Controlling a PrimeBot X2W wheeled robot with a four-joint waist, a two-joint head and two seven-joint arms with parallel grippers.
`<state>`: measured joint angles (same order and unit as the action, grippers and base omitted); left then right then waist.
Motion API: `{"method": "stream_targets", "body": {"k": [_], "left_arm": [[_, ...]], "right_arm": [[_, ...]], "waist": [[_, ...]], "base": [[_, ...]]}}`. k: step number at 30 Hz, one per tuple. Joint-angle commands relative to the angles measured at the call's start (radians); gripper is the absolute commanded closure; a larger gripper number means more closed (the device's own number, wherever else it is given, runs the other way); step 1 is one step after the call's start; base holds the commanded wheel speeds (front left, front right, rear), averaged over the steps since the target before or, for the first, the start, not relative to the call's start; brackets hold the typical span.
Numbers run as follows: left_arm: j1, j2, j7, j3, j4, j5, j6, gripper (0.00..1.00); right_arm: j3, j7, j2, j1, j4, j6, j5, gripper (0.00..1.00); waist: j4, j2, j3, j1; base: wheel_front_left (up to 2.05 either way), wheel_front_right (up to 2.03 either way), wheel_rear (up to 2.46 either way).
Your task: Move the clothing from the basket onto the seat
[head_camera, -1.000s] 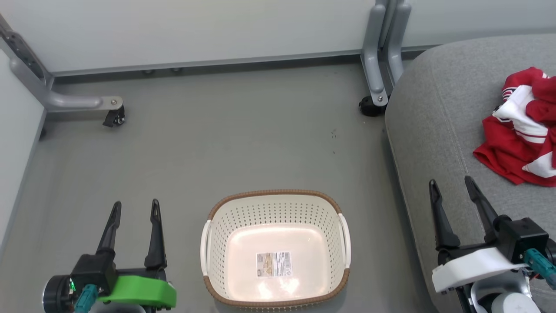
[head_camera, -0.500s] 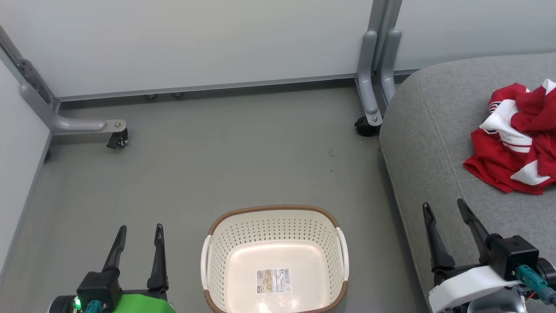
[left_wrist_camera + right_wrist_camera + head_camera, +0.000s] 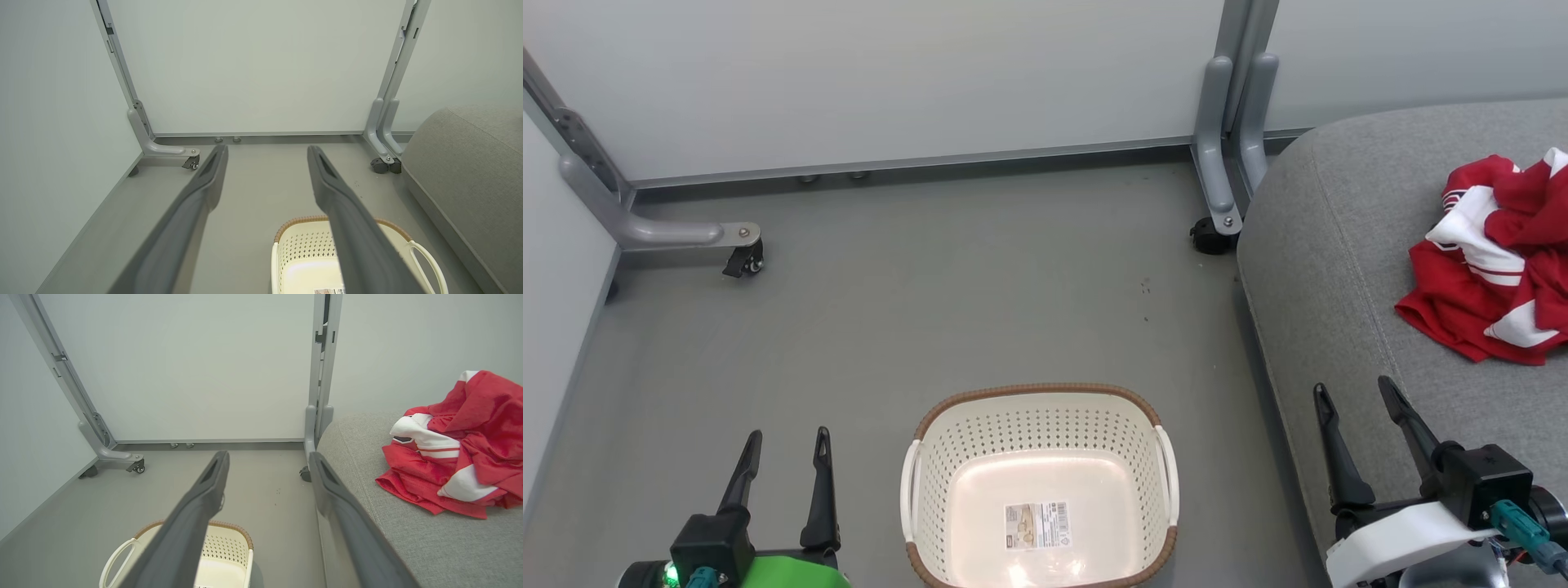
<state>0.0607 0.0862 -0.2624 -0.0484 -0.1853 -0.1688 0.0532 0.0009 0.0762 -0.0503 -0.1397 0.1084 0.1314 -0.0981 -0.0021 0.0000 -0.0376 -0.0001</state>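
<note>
Clothing (image 3: 1494,269) heaped in one red-and-white bundle on seat (image 3: 1339,261), far right of head view, well apart from basket (image 3: 1037,390); basket upright on grey floor (image 3: 931,310) between the two grippers, label sticker (image 3: 1036,524) plain on its inner floor; seat near basket's right side, not touching; left gripper (image 3: 789,435) above floor left of basket, fingers spread apart, gripping nothing; right gripper (image 3: 1352,386) over seat's edge nearest basket, apart from clothing, fingers parted likewise, nothing between them; both point toward pale panel wall (image 3: 890,82); grey caster leg (image 3: 1213,233) stands at wall base just beside seat's corner; wrist views show the same gaps between each pair of fingers
</note>
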Motion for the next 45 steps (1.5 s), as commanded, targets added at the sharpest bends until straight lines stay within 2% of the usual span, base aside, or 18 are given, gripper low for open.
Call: {"method": "stream_targets", "body": {"k": [1, 19, 20, 24, 45], "left_arm": [[0.004, -0.001, -0.003, 0.005, -0.001, 0.009, 0.007, 0.00], [0.001, -0.019, -0.003, 0.031, -0.015, 0.032, 0.017, 0.00], [0.000, -0.015, 0.000, 0.025, -0.017, 0.021, 0.013, 1.00], [0.000, -0.015, 0.008, 0.019, -0.054, 0.019, 0.013, 1.00], [-0.049, -0.020, 0.106, 0.059, -0.055, -0.366, 0.030, 1.00]], "right_arm": [[0.001, -0.002, -0.001, -0.010, 0.006, -0.001, -0.003, 0.00], [0.006, -0.009, -0.001, -0.013, 0.009, -0.001, -0.013, 0.00], [0.007, -0.005, 0.001, 0.000, 0.001, 0.000, -0.012, 1.00], [0.011, -0.006, 0.006, -0.001, -0.035, 0.000, -0.014, 1.00], [0.010, -0.028, -0.020, 0.065, -0.114, 0.000, -0.438, 1.00]], "waist": [[0.001, 0.0000, -0.002, 0.0001], [-0.001, 0.0000, 0.000, 0.0001], [-0.001, 0.0000, 0.001, 0.0001], [-0.001, 0.0000, 0.001, 0.0001], [0.000, 0.0000, 0.006, 0.0001]], "base": [[0.00, 0.00, 0.00], [0.00, 0.00, 0.00], [0.00, 0.00, 0.00], [0.00, 0.00, 0.00], [0.00, 0.00, 0.00]]}}
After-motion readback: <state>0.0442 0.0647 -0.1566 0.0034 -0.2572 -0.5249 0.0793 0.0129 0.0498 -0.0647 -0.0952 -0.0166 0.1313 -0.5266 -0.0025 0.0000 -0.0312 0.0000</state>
